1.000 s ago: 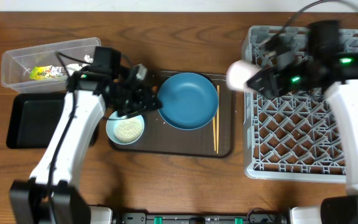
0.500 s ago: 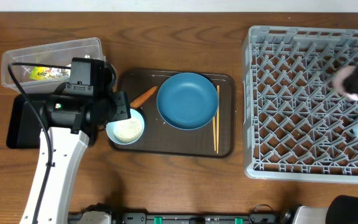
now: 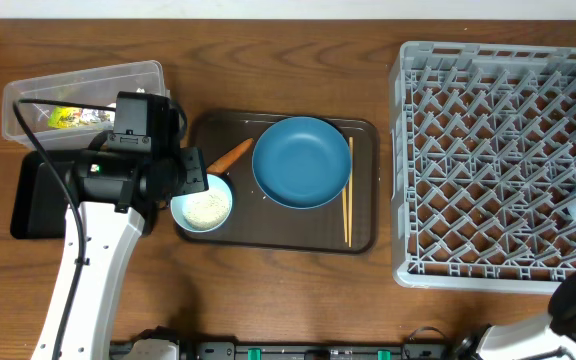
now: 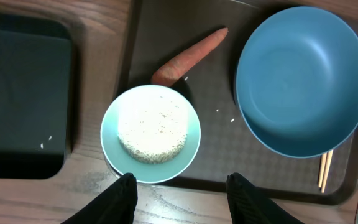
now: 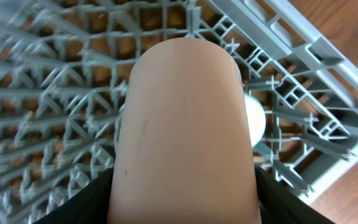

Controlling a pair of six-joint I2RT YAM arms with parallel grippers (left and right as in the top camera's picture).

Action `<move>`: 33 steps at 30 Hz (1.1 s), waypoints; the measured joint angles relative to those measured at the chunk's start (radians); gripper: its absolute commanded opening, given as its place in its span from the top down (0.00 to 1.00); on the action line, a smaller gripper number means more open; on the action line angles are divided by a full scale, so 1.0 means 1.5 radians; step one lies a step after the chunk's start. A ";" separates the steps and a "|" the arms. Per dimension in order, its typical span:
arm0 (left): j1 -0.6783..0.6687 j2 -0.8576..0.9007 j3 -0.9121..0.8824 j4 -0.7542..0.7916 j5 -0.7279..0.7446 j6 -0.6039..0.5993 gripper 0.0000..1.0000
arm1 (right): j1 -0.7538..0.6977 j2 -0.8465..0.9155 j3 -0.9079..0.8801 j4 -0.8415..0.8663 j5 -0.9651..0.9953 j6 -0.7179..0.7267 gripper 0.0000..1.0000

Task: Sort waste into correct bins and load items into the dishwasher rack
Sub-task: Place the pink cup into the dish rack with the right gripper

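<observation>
Right jaws clamped on the pink cup (image 5: 182,118), pinching its round wall, cup pointing out ahead of them over the dishwasher rack (image 5: 55,93); wall looks smooth and rigid, probably light and slippery, so it may twist in the grip. Light-blue cup (image 5: 257,121) lies in the rack just past it, to the right. Left jaws spread, empty; small pale-teal bowl (image 4: 151,134) sits just ahead of them, heaped with rice (image 4: 152,127). Stiff bowl, loose load: I'd pinch the near rim and keep it level. Carrot piece (image 4: 188,57) just beyond the bowl, dark-blue dish (image 4: 303,81) ahead-right, black tray (image 4: 20,99) ahead-left
</observation>
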 measured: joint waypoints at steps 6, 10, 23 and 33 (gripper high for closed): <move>0.000 0.000 0.000 -0.007 0.000 0.000 0.51 | -0.007 0.049 0.000 0.065 0.004 0.033 0.50; 0.000 0.000 0.000 -0.011 0.000 0.000 0.51 | -0.007 0.052 0.000 0.101 -0.012 0.044 0.50; 0.000 0.000 0.000 -0.016 0.000 0.000 0.51 | -0.007 0.120 0.000 0.107 -0.059 0.063 0.50; 0.000 0.000 0.000 -0.018 0.000 0.000 0.51 | -0.007 0.174 0.001 0.107 -0.134 0.070 0.04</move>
